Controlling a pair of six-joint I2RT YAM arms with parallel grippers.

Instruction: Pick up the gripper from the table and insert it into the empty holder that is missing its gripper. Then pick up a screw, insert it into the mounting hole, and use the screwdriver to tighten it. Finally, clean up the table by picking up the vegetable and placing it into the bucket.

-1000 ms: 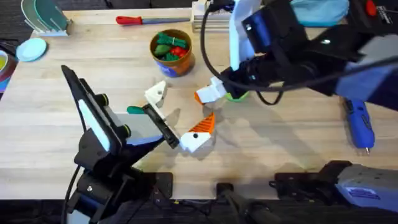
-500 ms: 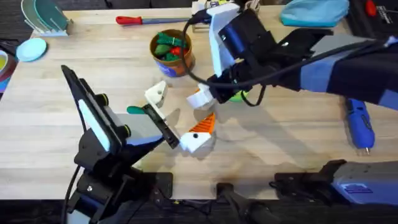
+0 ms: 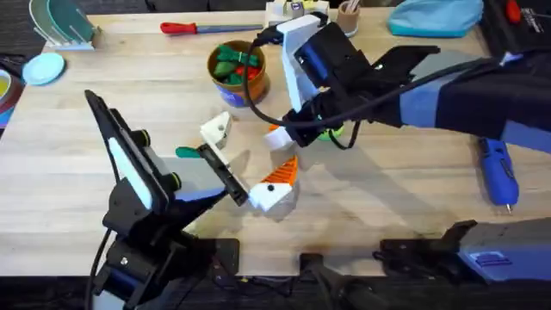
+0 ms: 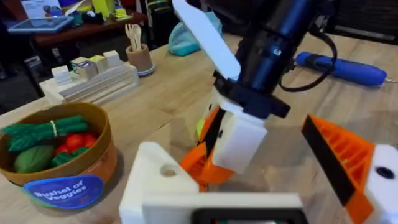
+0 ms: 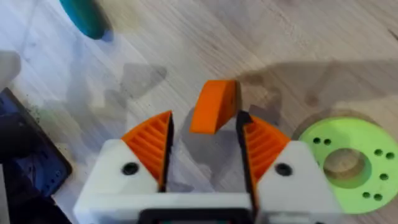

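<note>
Right jaws (image 5: 202, 146): we see them spread apart, pointing down at the bench (image 3: 387, 207).
The gripper (image 5: 213, 106): the small orange wedge lies on the bench, right in the gap between the right jaws. We cannot tell if the orange pads (image 5: 151, 142) touch it.
Green disc (image 5: 341, 158): it lies flat on the bench, just beside the right jaws, on the outer side of one pad.
Left jaws (image 3: 248, 165): we see them spread wide and low over the bench. One side has an orange pad. The other side is the holder (image 3: 216, 129), a bare white piece with a hole in it.
The bucket (image 3: 237, 72): it stands past the right jaws and apart from them, with green and red toy veggies inside.
The screwdriver (image 3: 498, 170): the blue one lies on the bench, well away from both jaws, on the right arm's side.
Red-handled driver (image 3: 202, 27): it lies at the far edge of the bench, behind the bucket.
</note>
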